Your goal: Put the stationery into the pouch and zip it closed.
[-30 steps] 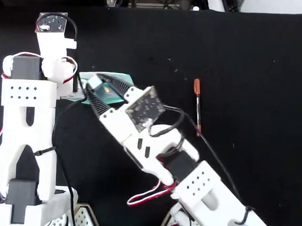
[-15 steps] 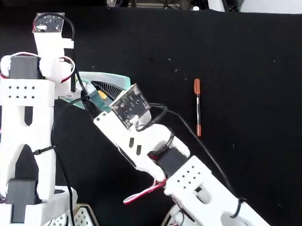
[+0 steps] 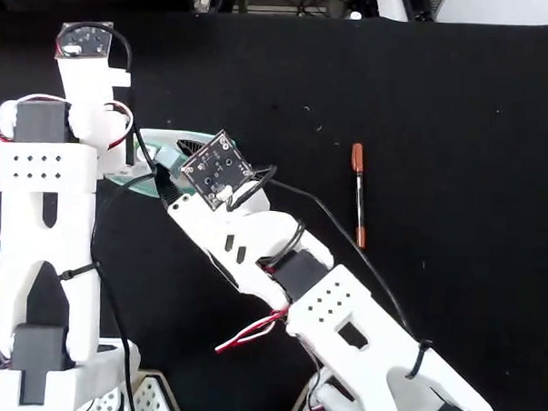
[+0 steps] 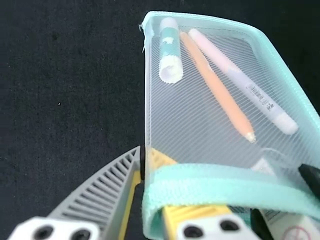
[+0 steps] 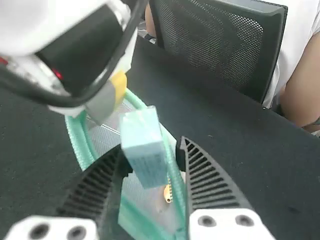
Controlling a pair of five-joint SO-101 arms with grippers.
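Note:
The teal mesh pouch (image 4: 210, 135) holds a glue stick (image 4: 169, 50), an orange pencil (image 4: 215, 87) and a white pen (image 4: 245, 87). My left gripper (image 4: 146, 156) is shut on the pouch's teal rim. In the high view the pouch (image 3: 163, 141) lies between both arms at the left. My right gripper (image 5: 152, 148) is part open around a light-blue eraser block (image 5: 145, 147), tilted, just above the pouch's open mouth (image 5: 82, 142). An orange-red pen (image 3: 357, 195) lies alone on the table to the right.
The black table (image 3: 442, 113) stretches wide around the pen. The left arm's white body (image 3: 46, 214) stands along the left side. A mesh chair (image 5: 220, 45) sits past the table's far edge.
My right arm has come down lower over the pouch with the eraser in it. The left arm has barely shifted and the pen has stayed put.

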